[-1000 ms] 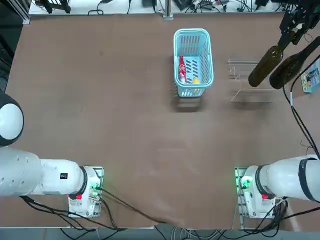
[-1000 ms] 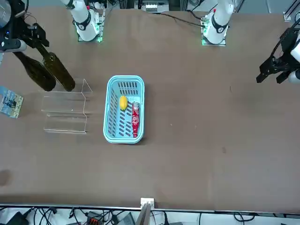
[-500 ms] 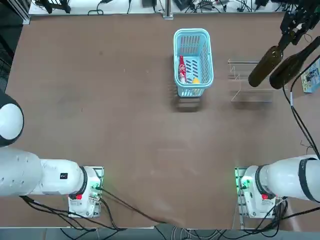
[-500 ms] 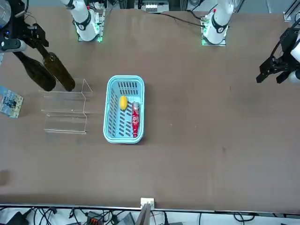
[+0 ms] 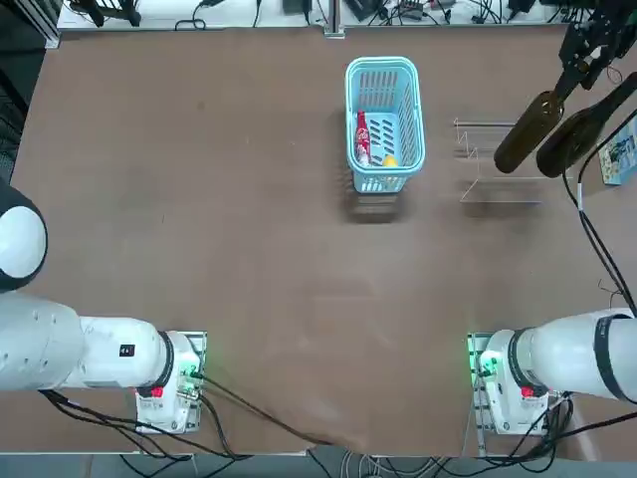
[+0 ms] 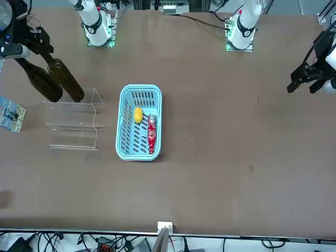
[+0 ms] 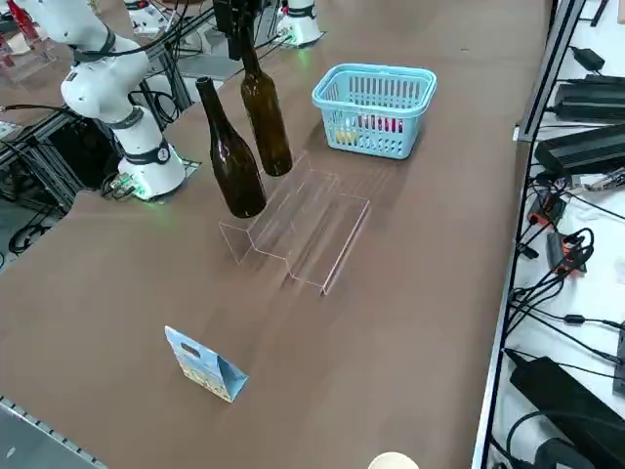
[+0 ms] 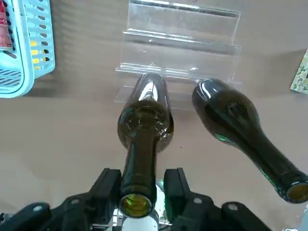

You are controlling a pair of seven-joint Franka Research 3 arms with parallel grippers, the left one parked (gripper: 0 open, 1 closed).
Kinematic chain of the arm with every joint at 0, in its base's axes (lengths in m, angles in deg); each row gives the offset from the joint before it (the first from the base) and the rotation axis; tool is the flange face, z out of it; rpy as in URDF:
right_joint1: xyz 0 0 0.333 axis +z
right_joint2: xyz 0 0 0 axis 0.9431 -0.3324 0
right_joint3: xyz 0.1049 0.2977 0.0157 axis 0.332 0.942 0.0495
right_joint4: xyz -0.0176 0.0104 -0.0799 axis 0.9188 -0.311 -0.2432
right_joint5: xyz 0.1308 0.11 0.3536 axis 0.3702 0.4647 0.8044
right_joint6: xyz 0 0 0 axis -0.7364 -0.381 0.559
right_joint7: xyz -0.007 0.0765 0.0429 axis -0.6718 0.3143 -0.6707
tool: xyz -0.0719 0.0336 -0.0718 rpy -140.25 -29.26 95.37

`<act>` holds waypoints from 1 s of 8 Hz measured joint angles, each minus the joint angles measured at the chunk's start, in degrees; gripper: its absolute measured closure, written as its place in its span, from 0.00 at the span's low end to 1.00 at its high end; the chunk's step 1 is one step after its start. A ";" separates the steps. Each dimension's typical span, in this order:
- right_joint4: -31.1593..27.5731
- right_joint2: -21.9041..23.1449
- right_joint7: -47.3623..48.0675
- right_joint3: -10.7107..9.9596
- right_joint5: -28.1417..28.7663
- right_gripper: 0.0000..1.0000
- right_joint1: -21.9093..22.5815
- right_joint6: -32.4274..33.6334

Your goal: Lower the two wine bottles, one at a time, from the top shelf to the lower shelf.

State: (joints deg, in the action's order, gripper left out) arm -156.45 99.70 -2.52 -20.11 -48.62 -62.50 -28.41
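Two dark wine bottles stand upright side by side on the top shelf point(image 7: 283, 210) of the clear acrylic rack. My right gripper point(image 8: 140, 192) is at the neck of the bottle nearer the basket point(image 8: 144, 125) point(image 5: 523, 134) point(image 7: 267, 117), just below its mouth. Its fingers point(image 8: 109, 185) flank the neck closely, and a thin gap still shows on one side. The other bottle point(image 8: 236, 120) point(image 5: 577, 129) point(image 7: 229, 161) stands free beside it. The lower shelf point(image 7: 327, 239) carries nothing.
A light-blue basket point(image 5: 384, 70) with a red bottle point(image 5: 362, 137) and a yellow item sits left of the rack. A small printed paper bag point(image 7: 205, 366) stands by the table's right edge. Cables hang near the arm there.
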 joint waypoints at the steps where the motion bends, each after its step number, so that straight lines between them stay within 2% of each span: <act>1: 0.00 0.00 0.00 0.01 0.00 0.44 0.00 -0.12; 5: 0.00 0.00 0.00 0.09 -0.01 0.48 0.00 -0.59; 8: 0.01 0.01 0.00 0.30 -0.01 0.61 0.00 -0.74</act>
State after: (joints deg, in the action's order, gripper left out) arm -156.44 99.71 -2.51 -19.81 -48.63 -62.49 -29.15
